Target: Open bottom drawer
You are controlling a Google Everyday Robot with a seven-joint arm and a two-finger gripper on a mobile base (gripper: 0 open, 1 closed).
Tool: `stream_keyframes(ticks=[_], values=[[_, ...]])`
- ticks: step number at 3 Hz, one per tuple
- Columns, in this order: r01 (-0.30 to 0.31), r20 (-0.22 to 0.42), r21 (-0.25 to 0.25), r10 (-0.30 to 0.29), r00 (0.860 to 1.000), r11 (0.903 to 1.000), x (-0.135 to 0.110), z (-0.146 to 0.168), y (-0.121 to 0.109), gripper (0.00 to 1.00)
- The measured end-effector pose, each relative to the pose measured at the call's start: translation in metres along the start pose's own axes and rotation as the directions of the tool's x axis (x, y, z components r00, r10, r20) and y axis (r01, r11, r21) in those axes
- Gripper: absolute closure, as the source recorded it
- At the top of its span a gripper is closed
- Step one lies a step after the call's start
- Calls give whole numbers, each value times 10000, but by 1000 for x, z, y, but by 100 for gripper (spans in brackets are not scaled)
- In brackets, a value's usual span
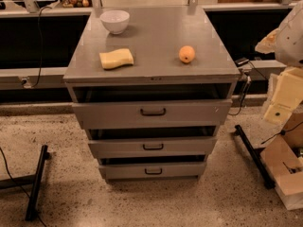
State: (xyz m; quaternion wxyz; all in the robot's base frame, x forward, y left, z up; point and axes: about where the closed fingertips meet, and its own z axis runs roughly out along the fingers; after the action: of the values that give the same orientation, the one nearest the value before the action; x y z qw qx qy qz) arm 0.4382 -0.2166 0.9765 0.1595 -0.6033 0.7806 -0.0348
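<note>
Low down at six o'clock on the grey cabinet [156,46], beneath two larger fronts: bottom drawer [125,170], dark gap above its front, small bar handle [153,171] untouched. Off at three o'clock, well apart: cream gripper [285,94], open and empty. On top: white bowl [114,21], yellow sponge [116,58], orange [187,54].

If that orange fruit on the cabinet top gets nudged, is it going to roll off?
It would probably roll: the orange fruit is round and sits on the flat, smooth cabinet top with no lip visible. It looks firm, so it is likely easy to grip. The hand is off to the right, beside the cabinet, not near the fruit.
</note>
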Motion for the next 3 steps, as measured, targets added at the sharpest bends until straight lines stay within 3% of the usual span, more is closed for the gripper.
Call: stream_keyframes(ticks=[1, 2, 3], values=[[3, -2, -4, -3, 10000, 10000, 0, 0, 0, 0], [237, -127, -355, -241, 9996, 9991, -6, 25, -9, 0], [636, 902, -1639, -493, 9947, 9844, -37, 106, 5, 0]])
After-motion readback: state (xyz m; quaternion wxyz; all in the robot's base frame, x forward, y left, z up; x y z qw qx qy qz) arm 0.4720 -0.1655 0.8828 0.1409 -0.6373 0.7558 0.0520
